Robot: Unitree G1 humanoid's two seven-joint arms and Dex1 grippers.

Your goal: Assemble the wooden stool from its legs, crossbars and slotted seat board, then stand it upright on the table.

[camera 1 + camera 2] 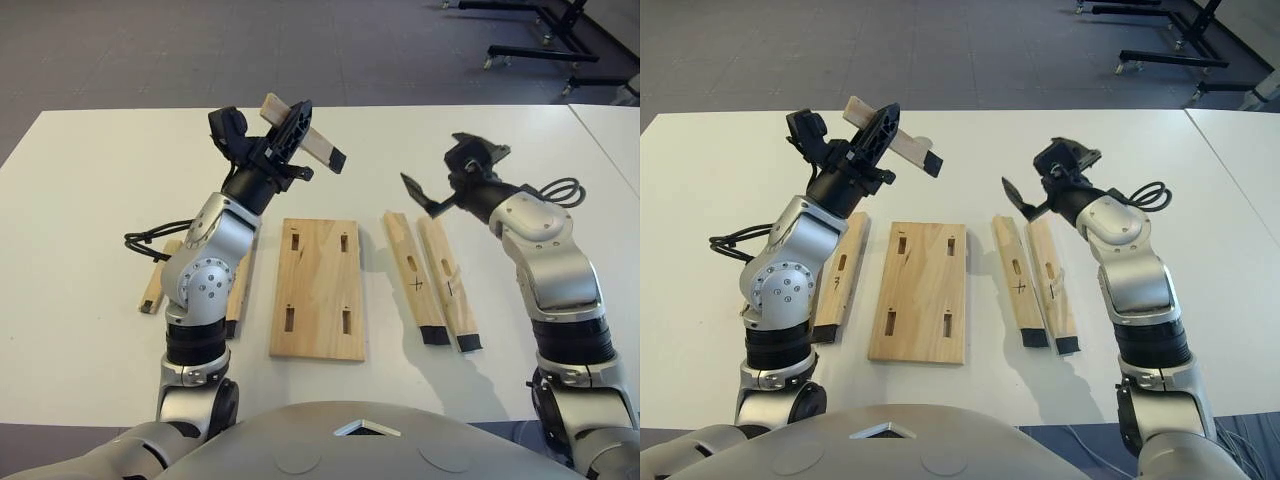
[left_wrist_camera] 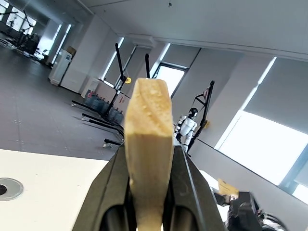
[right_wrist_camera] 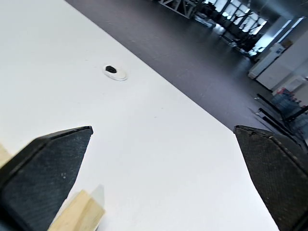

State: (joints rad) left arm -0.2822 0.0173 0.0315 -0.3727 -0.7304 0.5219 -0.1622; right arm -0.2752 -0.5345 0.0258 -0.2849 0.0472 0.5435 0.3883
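My left gripper (image 1: 290,140) is raised over the table's far side, shut on a wooden crossbar (image 1: 318,146) with a black tip; the crossbar's end grain (image 2: 148,144) sticks out between the fingers. The slotted seat board (image 1: 318,288) lies flat in the middle of the table. Two legs (image 1: 415,280) (image 1: 448,285) lie side by side just right of it. Left of the board, partly behind my left arm, lie another leg (image 1: 843,270) and a shorter piece (image 1: 150,288). My right gripper (image 1: 452,172) hangs open above the far ends of the two right legs, its fingertips (image 3: 48,163) wide apart and holding nothing.
The white table (image 1: 90,180) has bare room along its far side and both ends. A small round grommet (image 3: 114,72) sits in the tabletop. A black cable (image 1: 150,240) trails beside my left arm. Dark stands (image 1: 540,45) are on the floor beyond.
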